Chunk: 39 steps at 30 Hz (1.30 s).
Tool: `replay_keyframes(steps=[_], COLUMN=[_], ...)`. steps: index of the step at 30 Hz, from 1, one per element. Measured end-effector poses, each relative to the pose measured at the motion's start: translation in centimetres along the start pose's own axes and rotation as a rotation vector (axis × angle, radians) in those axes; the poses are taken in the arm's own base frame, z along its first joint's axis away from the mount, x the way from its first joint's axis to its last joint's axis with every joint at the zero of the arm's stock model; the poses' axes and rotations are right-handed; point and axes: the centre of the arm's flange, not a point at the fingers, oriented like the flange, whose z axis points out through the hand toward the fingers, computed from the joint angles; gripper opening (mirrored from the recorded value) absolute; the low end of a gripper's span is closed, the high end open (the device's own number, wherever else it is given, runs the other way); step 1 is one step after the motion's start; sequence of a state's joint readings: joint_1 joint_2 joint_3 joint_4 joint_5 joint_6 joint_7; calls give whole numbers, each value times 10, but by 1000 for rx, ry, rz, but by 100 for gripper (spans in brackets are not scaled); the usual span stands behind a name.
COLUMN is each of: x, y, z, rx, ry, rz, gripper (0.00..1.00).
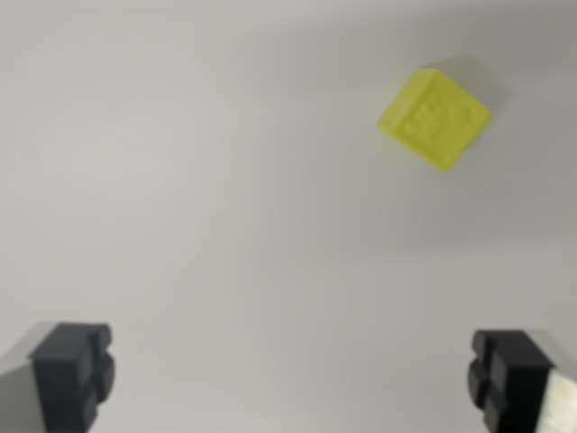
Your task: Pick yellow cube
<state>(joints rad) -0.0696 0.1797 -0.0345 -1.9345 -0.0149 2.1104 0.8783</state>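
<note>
Plain pale grey desk (225, 225) | small yellow plastic cube (435, 119) upper right, untouched | claw (293, 379) fingers apart, empty | step: approach | next: centre over cube, descend.

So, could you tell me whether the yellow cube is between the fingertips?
No, the yellow cube lies apart from the open gripper, toward the wrist view's upper right.

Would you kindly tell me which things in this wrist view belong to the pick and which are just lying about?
Belongs to the job:
- yellow cube
- gripper, jaws wide apart, nothing between them

Just lying about:
- nothing; only the plain white surface
</note>
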Motion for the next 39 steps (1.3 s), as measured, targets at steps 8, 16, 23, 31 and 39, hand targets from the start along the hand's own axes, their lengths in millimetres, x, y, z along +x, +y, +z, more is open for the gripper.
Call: replay_keyframes(steps=[8, 16, 23, 31, 39], x=[8, 17, 24, 32, 40], y=[4, 7, 11, 14, 18], z=[20, 41, 58, 78, 99], rx=[1, 1, 2, 3, 4], ry=[-1, -3, -4, -5, -7], rz=[45, 90, 130, 175, 221], gripper=[100, 100, 100, 100, 100])
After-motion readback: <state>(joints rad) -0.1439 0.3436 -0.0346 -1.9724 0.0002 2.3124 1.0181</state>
